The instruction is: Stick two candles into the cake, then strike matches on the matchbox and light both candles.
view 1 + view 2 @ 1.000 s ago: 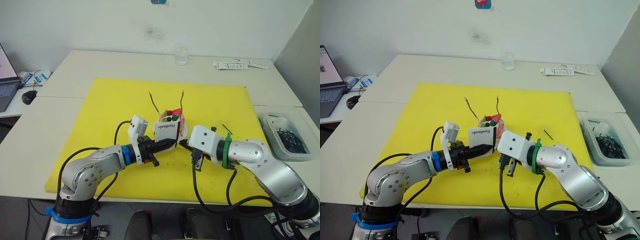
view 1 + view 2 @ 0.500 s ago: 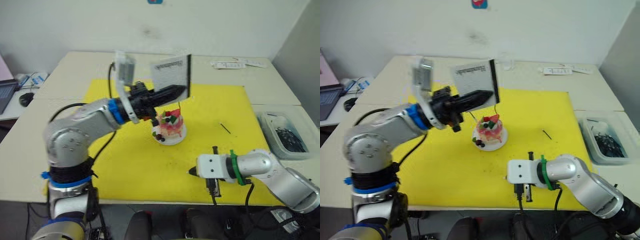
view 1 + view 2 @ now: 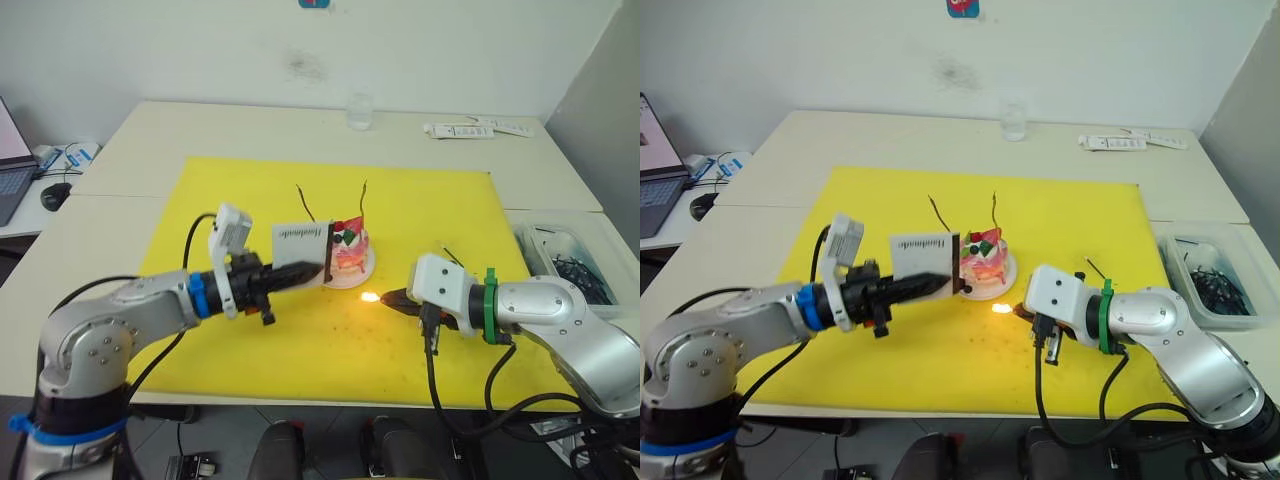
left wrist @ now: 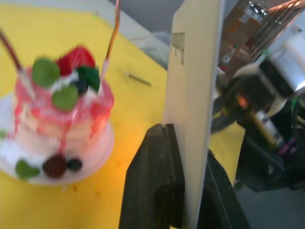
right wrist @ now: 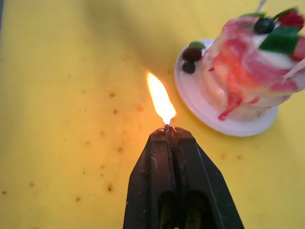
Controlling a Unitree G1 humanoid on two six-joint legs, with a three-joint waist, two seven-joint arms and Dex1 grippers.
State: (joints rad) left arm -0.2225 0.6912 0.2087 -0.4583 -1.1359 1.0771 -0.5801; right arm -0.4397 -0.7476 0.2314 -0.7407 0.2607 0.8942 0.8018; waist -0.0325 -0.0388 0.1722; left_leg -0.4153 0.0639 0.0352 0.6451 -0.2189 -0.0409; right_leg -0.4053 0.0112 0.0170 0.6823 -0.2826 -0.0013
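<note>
Flame is rising from the match (image 5: 167, 128) my right claw (image 5: 171, 138) is clamping low beside the cake (image 3: 347, 250), ready for its two upright candles (image 3: 363, 200), while my left claw (image 3: 305, 272) is pinching the matchbox (image 3: 301, 242) upright nearby.
</note>
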